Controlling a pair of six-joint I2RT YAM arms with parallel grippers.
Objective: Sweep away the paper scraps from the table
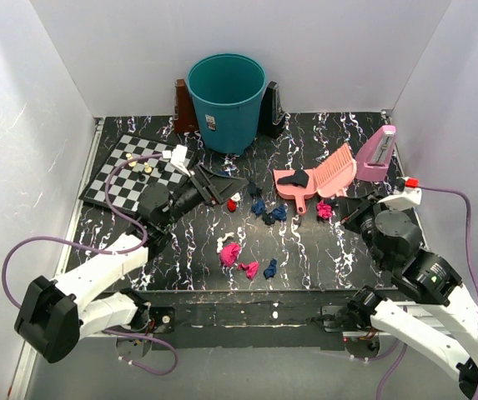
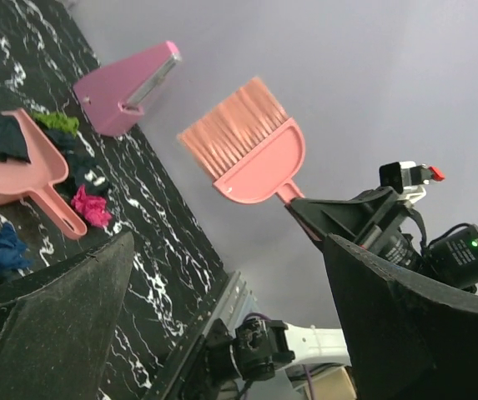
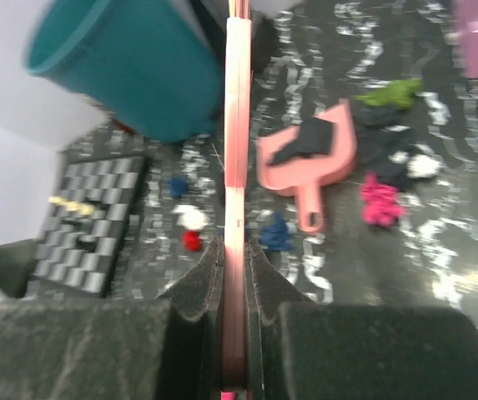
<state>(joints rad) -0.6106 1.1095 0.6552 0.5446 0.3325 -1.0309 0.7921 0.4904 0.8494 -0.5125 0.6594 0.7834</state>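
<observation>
Jaws of the right gripper (image 3: 234, 250) were clamped on the brush (image 1: 339, 165) handle and those of the left gripper (image 1: 215, 185) gaped empty, while one or two paper scraps (image 1: 230, 252) lay in the dustpan (image 1: 289, 187) and most were scattered unswept across the table (image 1: 322, 250).

1. The right pincer (image 3: 234, 254) clamps a pink brush handle (image 3: 238, 125), seen edge-on.
2. Beyond, a pink dustpan (image 3: 339, 162) lies on the desk (image 3: 455, 250) among paper scraps (image 3: 380, 204).
3. A teal bin (image 3: 130, 67) stands upper left, blurred.
</observation>
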